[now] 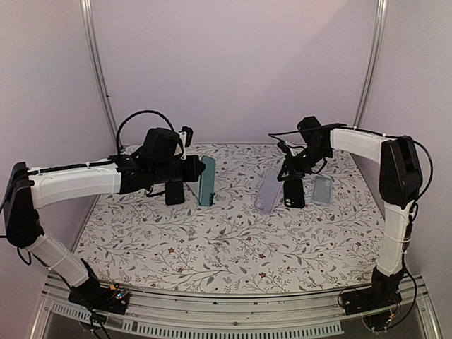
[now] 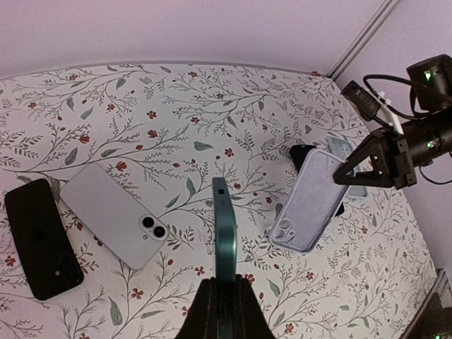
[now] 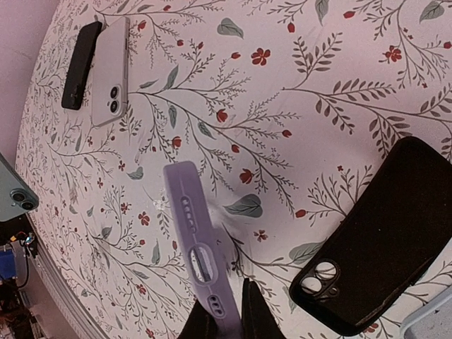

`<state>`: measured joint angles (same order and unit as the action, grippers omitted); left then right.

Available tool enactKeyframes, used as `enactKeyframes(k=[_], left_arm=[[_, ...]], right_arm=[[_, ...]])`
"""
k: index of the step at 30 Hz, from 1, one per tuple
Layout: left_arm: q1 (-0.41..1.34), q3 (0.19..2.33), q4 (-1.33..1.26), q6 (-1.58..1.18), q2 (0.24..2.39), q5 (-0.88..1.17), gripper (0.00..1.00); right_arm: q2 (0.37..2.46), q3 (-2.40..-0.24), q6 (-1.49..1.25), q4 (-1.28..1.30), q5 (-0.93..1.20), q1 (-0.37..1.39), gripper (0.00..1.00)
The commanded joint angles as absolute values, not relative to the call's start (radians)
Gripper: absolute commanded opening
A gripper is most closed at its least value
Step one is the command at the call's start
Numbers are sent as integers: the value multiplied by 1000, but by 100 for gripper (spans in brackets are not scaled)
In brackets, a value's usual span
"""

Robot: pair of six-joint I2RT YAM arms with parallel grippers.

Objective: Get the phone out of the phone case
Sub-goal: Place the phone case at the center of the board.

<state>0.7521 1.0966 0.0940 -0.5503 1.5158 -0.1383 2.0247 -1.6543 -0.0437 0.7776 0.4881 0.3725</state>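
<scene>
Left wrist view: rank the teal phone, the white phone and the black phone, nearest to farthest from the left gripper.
1. The teal phone: centre of the view, clamped edge-on in the left gripper itself.
2. The white phone: lying flat, off to the left of the view.
3. The black phone: lying flat beside the white one, farther left.

My left gripper (image 2: 224,293) holds the phone (image 2: 224,226) left of the case (image 3: 194,240) in my right gripper (image 3: 227,318); a second case (image 3: 374,233) lies rightward on the tabletop (image 1: 212,247).
</scene>
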Motion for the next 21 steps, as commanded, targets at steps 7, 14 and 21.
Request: enactKeyframes(k=[7, 14, 21], left_arm=[[739, 1095, 45, -563, 1495, -119, 0], [739, 1100, 44, -565, 1505, -119, 0], [739, 1091, 50, -566, 1504, -123, 0]], right_arm=[[2115, -1748, -12, 807, 391, 361, 12], [2230, -1871, -11, 834, 287, 360, 19], [2278, -1893, -20, 801, 234, 361, 22]])
